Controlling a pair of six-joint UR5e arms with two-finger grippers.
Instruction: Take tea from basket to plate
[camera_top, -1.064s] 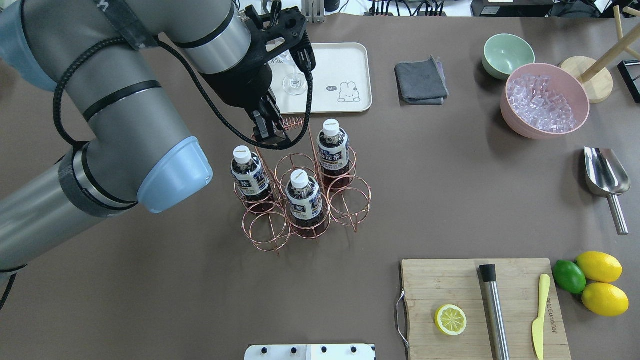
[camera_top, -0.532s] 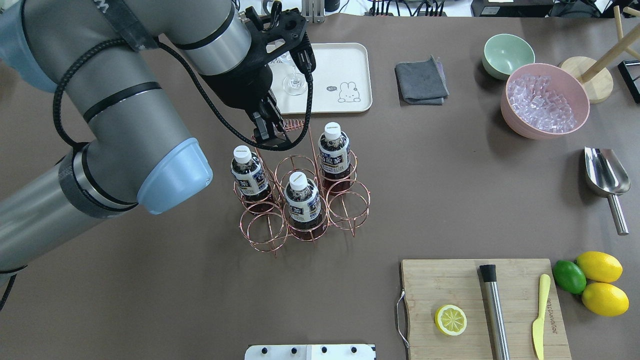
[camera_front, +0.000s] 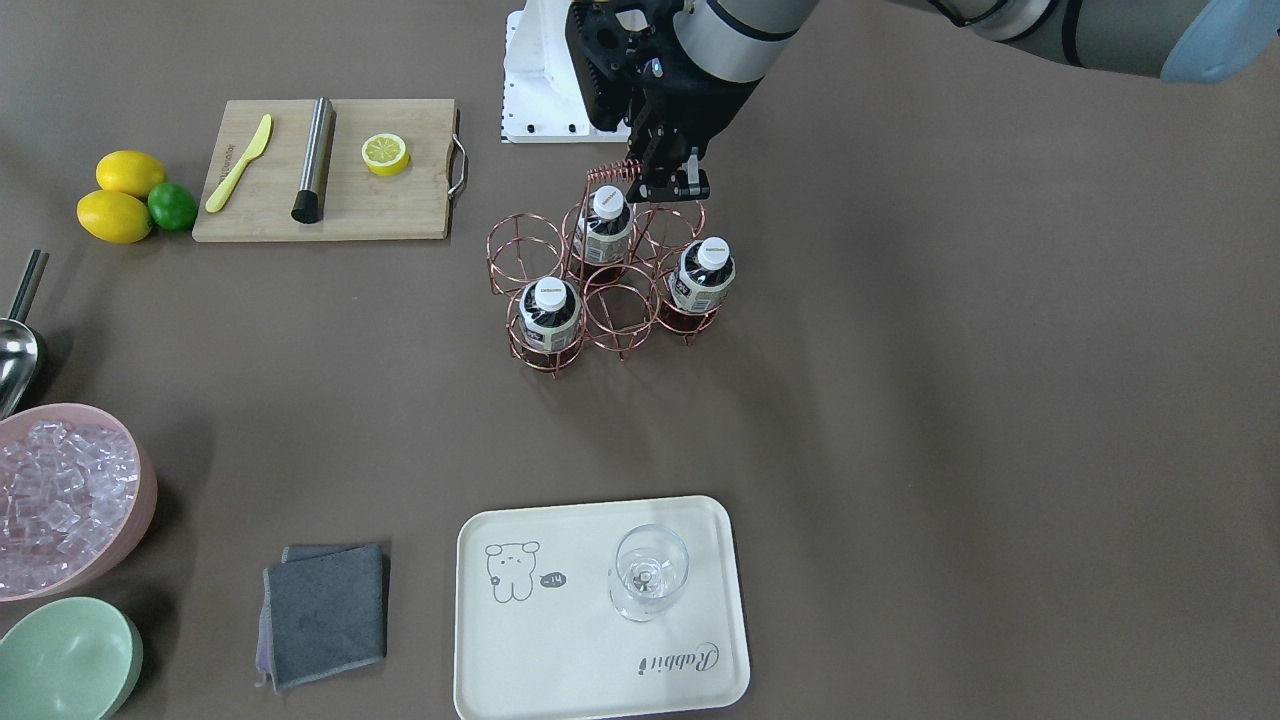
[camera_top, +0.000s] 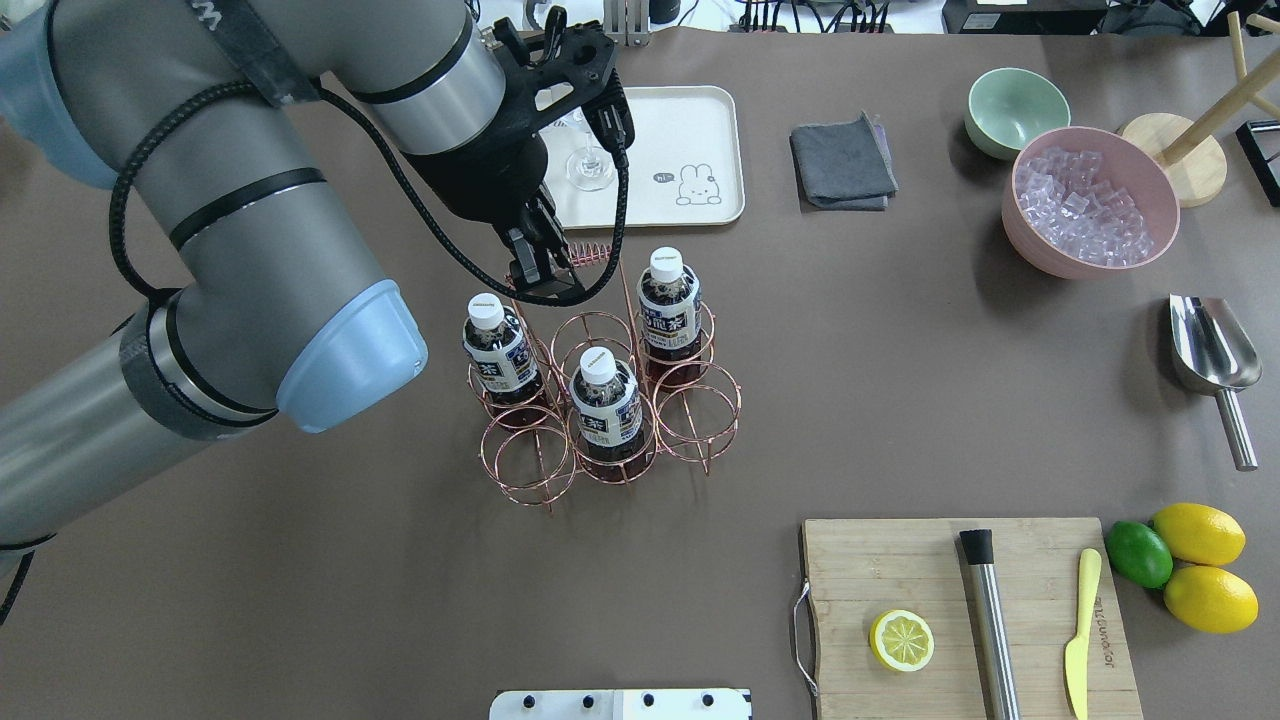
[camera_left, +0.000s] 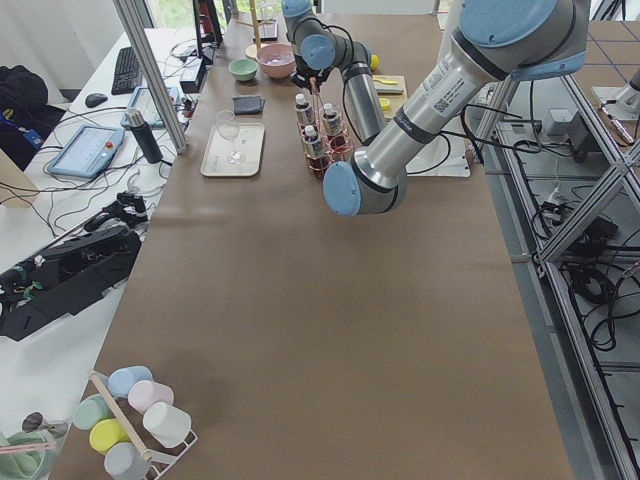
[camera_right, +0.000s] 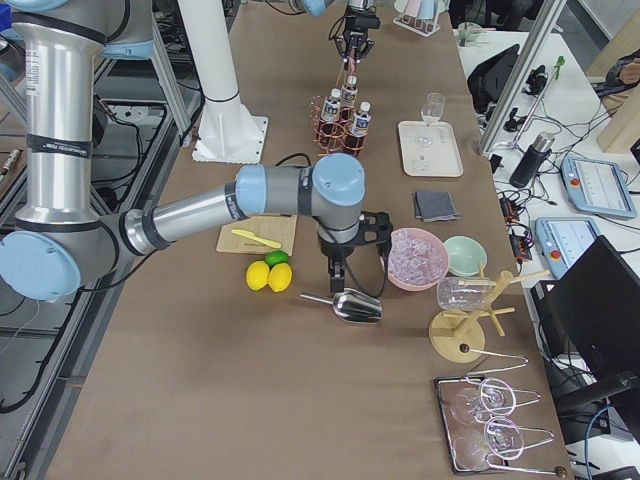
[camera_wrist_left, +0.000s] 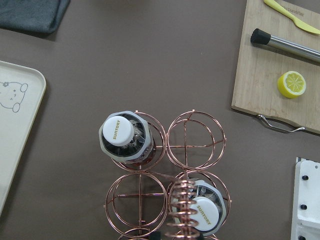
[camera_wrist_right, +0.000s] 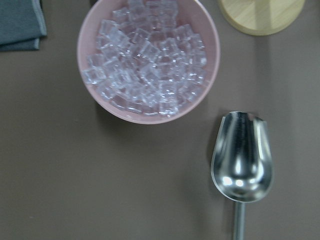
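Three small clear plastic bottles of dark brown tea (camera_top: 605, 400) stand upright, white caps up, in the copper wire six-ring basket (camera_wrist_left: 186, 146) on the brown worktop (camera_front: 900, 400). The cream rectangular plate (camera_front: 560, 650) holds a clear glass (camera_front: 650, 572). The left gripper (camera_front: 672, 188) has its jaws seemingly clenched on the basket's twisted handle. Whether the right gripper (camera_right: 335, 272) is clenched or released, I cannot tell.

Basket (camera_wrist_left: 166, 145): thin copper-toned metal wire, shiny; three tea bottles (camera_top: 497, 350): clear glossy plastic, white plastic caps (camera_top: 598, 362), printed wrap labels (camera_top: 669, 312); plate (camera_front: 560, 640): cream, smooth, matt. Table cover (camera_top: 900, 380): brown, matt, paper-like; folded cloth (camera_front: 325, 610): grey, soft, woven; cutting board (camera_top: 900, 570): pale wood with visible grain. Scoop (camera_wrist_right: 242, 157): polished, mirror-bright metal; bowl (camera_wrist_right: 82, 52): pink, smooth, matt, filled with clear glossy cubes (camera_wrist_right: 150, 60); glass (camera_front: 650, 570): clear, glossy.
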